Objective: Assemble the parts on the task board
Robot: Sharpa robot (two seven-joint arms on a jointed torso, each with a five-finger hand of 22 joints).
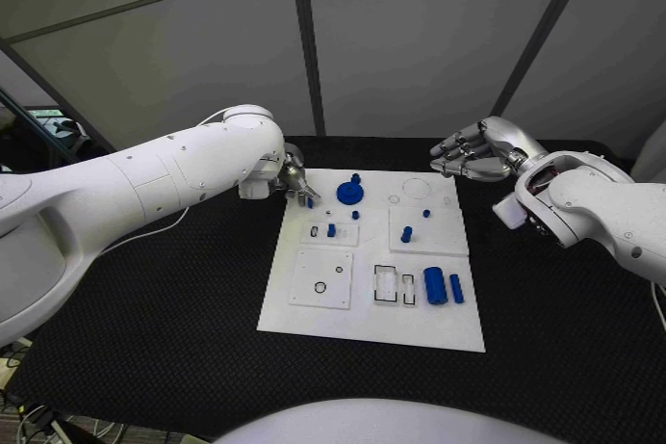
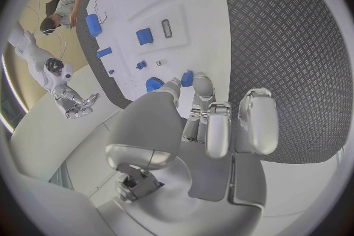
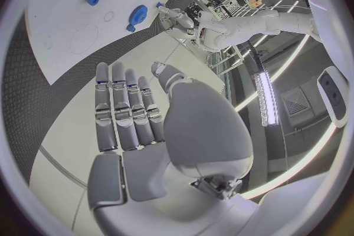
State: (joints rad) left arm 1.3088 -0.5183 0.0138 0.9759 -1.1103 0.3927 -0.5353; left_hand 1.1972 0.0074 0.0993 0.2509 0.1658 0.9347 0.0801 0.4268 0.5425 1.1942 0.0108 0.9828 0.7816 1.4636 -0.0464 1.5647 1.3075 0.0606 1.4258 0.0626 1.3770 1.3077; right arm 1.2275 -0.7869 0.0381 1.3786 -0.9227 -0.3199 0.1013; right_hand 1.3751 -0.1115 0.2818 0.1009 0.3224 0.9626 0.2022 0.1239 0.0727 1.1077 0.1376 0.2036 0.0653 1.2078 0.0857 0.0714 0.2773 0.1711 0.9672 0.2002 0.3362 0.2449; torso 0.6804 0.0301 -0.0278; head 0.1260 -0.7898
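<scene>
The white task board [image 1: 372, 304] lies in the middle of the black table. My left hand [image 1: 293, 184] hovers at the board's far left corner by a small blue part [image 2: 187, 77], holding nothing. Beside it on the board stands a round blue part with a knob [image 1: 350, 191]. A thick blue cylinder [image 1: 434, 285] and a thin blue pin [image 1: 457, 288] lie near the board's right edge. Small blue pegs [image 1: 407, 234] stand mid-board. My right hand [image 1: 472, 151] floats past the board's far right corner, fingers [image 3: 124, 112] straight and holding nothing.
The board carries raised white plates with slots and holes [image 1: 322, 277], and rectangular recesses [image 1: 393, 283]. Black textured table [image 1: 166, 300] surrounds the board on all sides. Grey partition walls [image 1: 417, 49] rise behind the table's far edge.
</scene>
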